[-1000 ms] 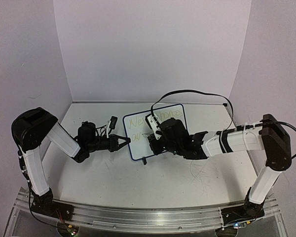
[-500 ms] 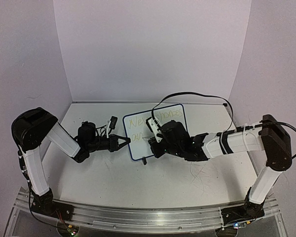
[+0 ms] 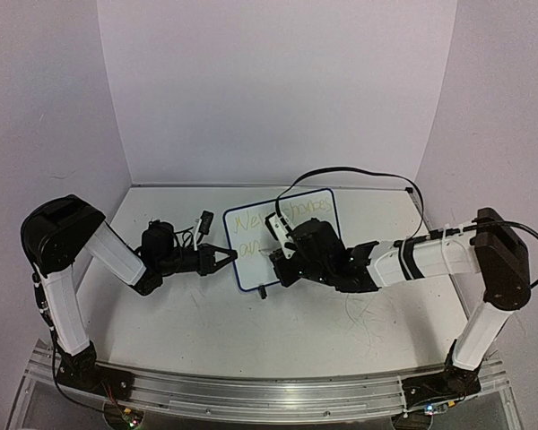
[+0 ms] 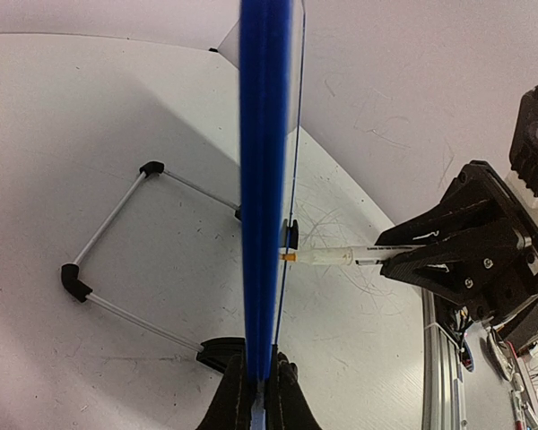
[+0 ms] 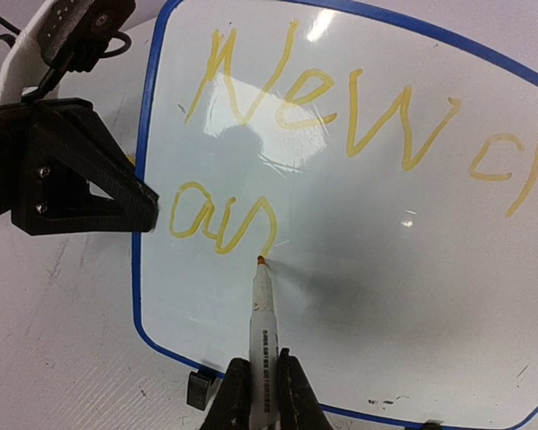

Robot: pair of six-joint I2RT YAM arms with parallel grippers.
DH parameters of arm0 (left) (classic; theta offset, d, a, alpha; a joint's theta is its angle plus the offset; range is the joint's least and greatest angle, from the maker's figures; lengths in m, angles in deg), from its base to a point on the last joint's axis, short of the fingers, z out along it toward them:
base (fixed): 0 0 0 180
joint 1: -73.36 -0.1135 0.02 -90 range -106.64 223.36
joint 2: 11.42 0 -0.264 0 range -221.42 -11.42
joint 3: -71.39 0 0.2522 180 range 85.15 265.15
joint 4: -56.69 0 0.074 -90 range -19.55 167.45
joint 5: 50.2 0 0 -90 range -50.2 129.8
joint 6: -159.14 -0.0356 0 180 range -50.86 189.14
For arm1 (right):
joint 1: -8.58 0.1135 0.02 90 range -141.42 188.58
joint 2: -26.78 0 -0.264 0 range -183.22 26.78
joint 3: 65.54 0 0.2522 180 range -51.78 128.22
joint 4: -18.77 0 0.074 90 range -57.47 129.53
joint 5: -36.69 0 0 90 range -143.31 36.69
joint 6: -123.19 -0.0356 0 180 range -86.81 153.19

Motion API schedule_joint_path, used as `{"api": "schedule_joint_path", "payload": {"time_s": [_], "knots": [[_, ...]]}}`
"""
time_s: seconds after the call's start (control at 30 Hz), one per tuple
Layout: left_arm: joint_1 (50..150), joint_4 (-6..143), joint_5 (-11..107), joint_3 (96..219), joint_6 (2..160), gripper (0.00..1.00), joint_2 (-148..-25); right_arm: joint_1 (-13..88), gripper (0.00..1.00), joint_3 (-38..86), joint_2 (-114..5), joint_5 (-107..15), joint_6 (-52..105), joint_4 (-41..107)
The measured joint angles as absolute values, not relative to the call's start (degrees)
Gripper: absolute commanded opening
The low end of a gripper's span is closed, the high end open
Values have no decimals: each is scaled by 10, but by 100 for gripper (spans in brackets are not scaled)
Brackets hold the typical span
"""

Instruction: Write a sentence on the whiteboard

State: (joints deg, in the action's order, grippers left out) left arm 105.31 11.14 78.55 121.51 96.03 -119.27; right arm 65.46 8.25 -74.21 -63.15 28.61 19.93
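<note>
The whiteboard (image 3: 247, 265), white with a thin blue frame, stands tilted at mid-table. My left gripper (image 3: 230, 256) is shut on its left edge; the left wrist view shows that blue edge (image 4: 264, 179) clamped end-on in the gripper (image 4: 258, 396). The sentence (image 5: 323, 98) is pale yellow, "New ch…" above a short second line (image 5: 222, 224). My right gripper (image 5: 258, 385) is shut on a white marker (image 5: 262, 322). The marker's orange tip touches the board at the end of the second line. From the left wrist, the marker (image 4: 327, 257) meets the board's face, with the right gripper (image 4: 390, 257) behind it.
A wire stand (image 4: 108, 260) with black corners props the board from behind. A black cable (image 3: 359, 170) loops over the right arm. Thin grey scribbles (image 3: 363, 313) mark the tabletop to the right. White walls close in the back and sides, and a metal rail (image 3: 269, 394) runs along the front.
A second ago the right gripper and marker shifted slightly right and nearer along the second line. Since half a second ago nothing visibly moved. The left gripper holds still.
</note>
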Motion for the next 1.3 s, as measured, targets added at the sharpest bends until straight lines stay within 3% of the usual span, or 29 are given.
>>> {"api": "schedule_joint_path", "payload": {"time_s": [0.8,1.3], "knots": [[1053,115,784,1216,961,0,-1191,647,0,115,-741,-683,292,190],[1053,115,785,1216,956,0,-1190,636,0,32,-657,-633,300,171]]}}
